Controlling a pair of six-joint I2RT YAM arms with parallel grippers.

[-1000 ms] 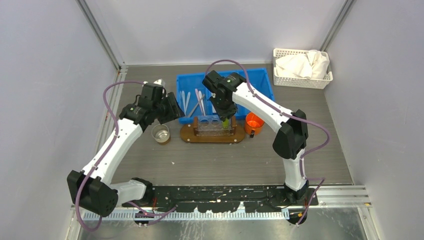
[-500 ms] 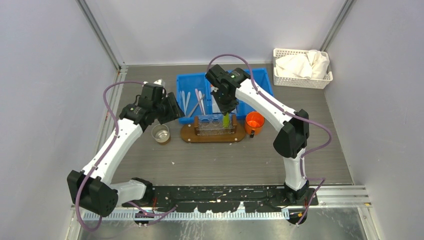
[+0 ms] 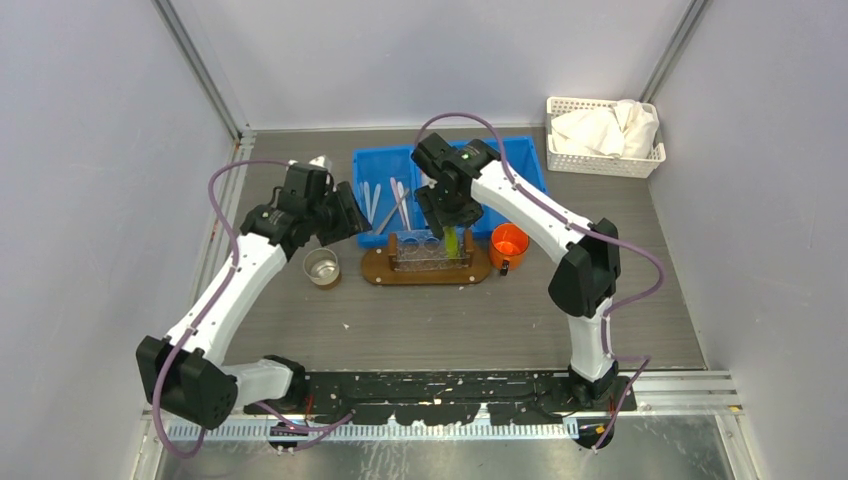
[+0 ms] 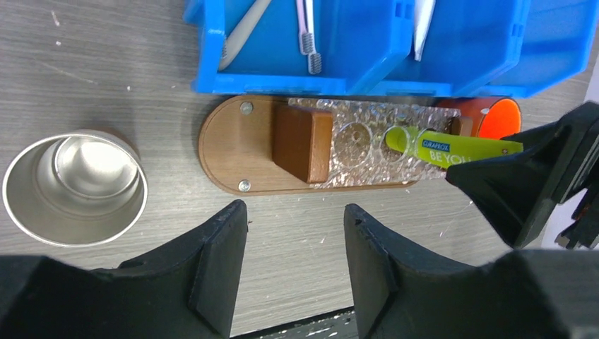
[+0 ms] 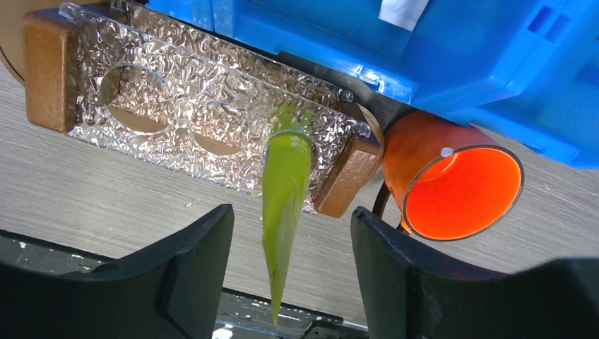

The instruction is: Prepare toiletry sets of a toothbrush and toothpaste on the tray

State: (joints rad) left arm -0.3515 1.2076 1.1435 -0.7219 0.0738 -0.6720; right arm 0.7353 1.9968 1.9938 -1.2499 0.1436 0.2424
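The dark-brown wooden tray [image 3: 375,268] lies in front of the blue bin and carries a clear holder [image 4: 360,141] with round holes. A yellow-green toothpaste tube [image 5: 285,191] stands tilted in the holder's right hole; it also shows in the top view [image 3: 453,243]. My right gripper [image 5: 291,210] is open just above it, with a finger on either side of the tube's flat end and not touching it. My left gripper [image 4: 295,233] is open and empty over the table near the tray's left end [image 4: 229,145]. Toothbrushes [image 4: 305,35] lie in the bin, and a white tube [image 4: 422,28] lies in its middle compartment.
The blue bin [image 3: 520,160] stands behind the tray. A steel cup [image 3: 321,267] stands left of the tray and an orange cup [image 3: 508,245] at its right end. A white lattice basket [image 3: 603,135] with cloth is at the back right.
My right gripper has drawn up and back a little from the holder, and the yellow-green tube stays standing in its hole. My left arm has hardly moved.
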